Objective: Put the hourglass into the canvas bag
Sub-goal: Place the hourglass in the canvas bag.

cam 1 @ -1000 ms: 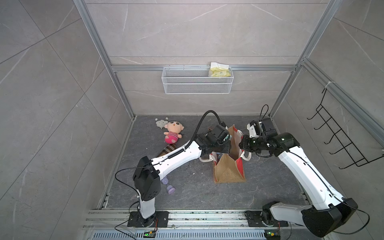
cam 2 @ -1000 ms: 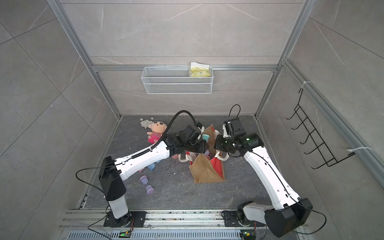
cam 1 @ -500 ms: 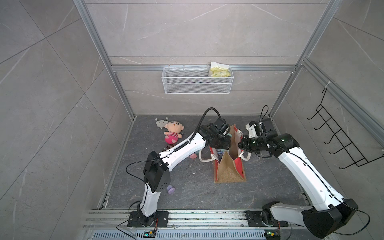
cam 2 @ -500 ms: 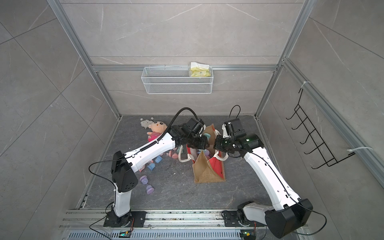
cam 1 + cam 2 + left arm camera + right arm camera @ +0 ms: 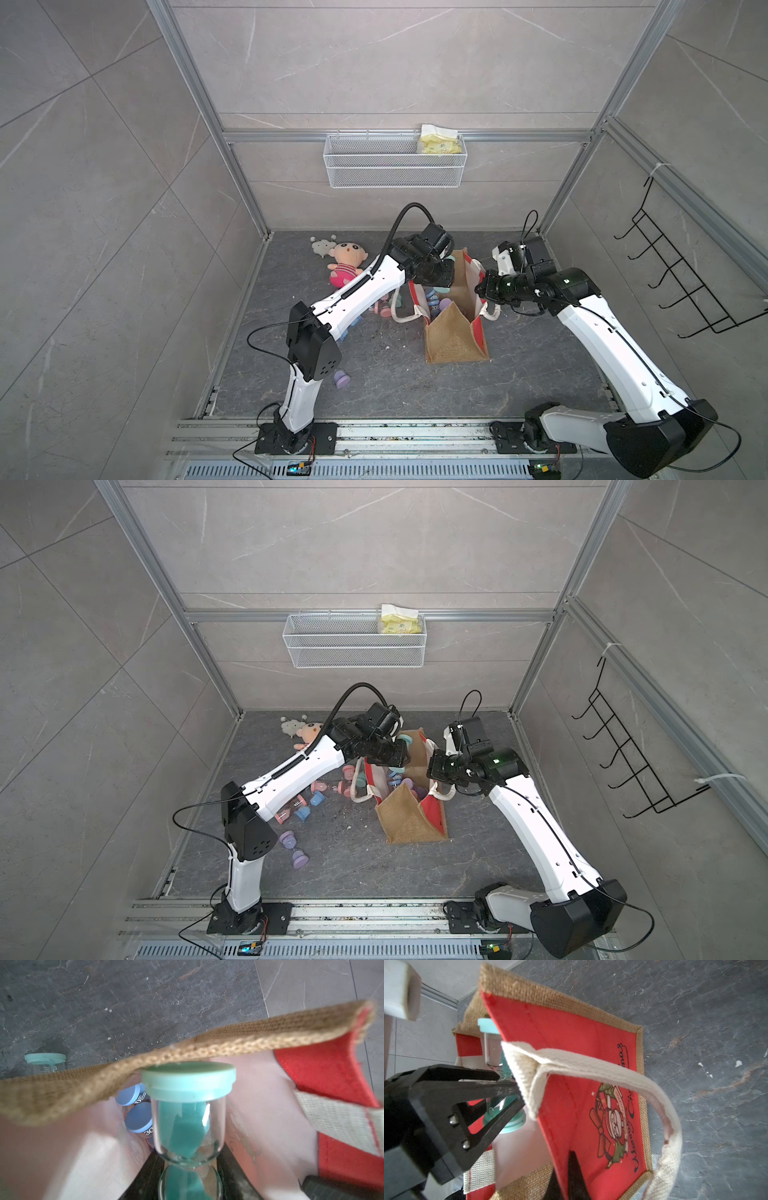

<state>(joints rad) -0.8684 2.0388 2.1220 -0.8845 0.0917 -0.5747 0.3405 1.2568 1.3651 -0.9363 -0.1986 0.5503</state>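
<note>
1. Teal-capped hourglass (image 5: 188,1113) sits between the left gripper (image 5: 188,1167) fingers, which are partly closed on its glass waist.
2. Its far cap reaches the burlap rim in the canvas bag (image 5: 455,336) mouth.
3. Right gripper (image 5: 482,289) is pinched fully closed on the bag's red panel.
4. 2 blue-capped hourglasses (image 5: 138,1120) lie beyond the left fingertips, inside the bag.

The teal-capped hourglass (image 5: 188,1113), clear glass with teal sand inside, is partly inside the open mouth of the canvas bag (image 5: 455,336), one cap at its burlap rim. The bag stands upright, its red panels spread apart.
</note>
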